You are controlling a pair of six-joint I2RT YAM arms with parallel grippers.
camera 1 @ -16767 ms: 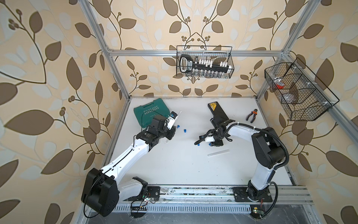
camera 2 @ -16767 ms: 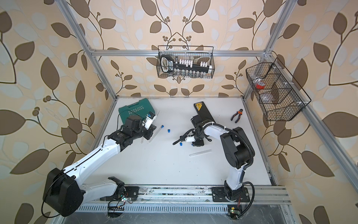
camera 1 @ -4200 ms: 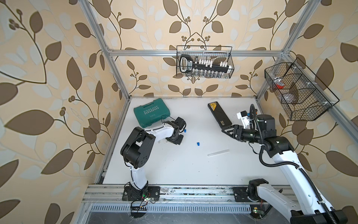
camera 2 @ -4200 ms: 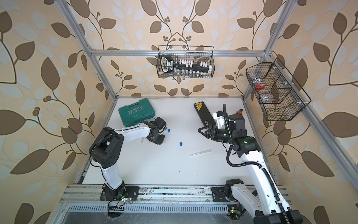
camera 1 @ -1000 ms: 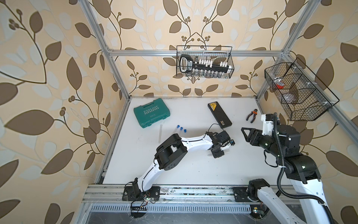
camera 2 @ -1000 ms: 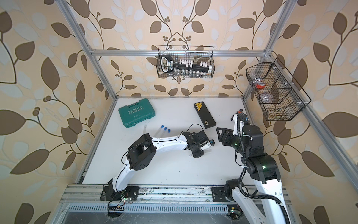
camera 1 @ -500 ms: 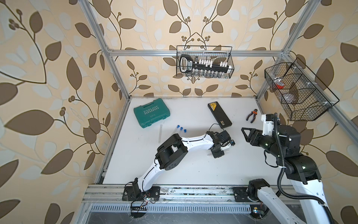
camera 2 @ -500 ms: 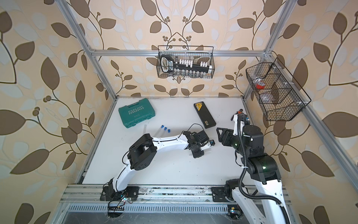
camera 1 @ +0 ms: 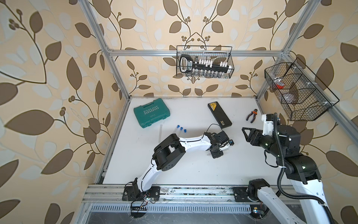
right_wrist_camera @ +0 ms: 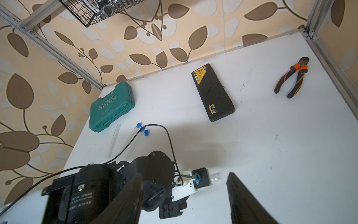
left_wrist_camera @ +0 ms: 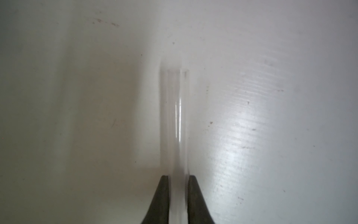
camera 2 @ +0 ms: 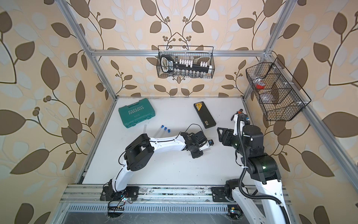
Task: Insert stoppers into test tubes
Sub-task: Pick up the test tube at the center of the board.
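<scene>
My left gripper (left_wrist_camera: 178, 177) is shut on a clear test tube (left_wrist_camera: 176, 120) that lies on the white table; the tube runs out from between the jaws to its open end. In both top views this gripper (camera 1: 215, 152) (camera 2: 195, 152) points down at mid-table. My right gripper (camera 1: 245, 134) (right_wrist_camera: 184, 180) hovers open just right of it, empty. Near the green case lie one bare test tube (right_wrist_camera: 114, 141), two test tubes with blue stoppers (right_wrist_camera: 138, 125) in their mouths, and one loose stopper (right_wrist_camera: 146, 132).
A green case (camera 1: 151, 115) sits at the back left, a black case (camera 1: 219, 117) at the back middle, and pliers (camera 1: 251, 115) at the back right. Wire baskets hang on the back wall (camera 1: 204, 62) and the right wall (camera 1: 298, 93).
My left gripper's jaws have closed onto the test tube on the table. Both arms have moved far from where they were.
</scene>
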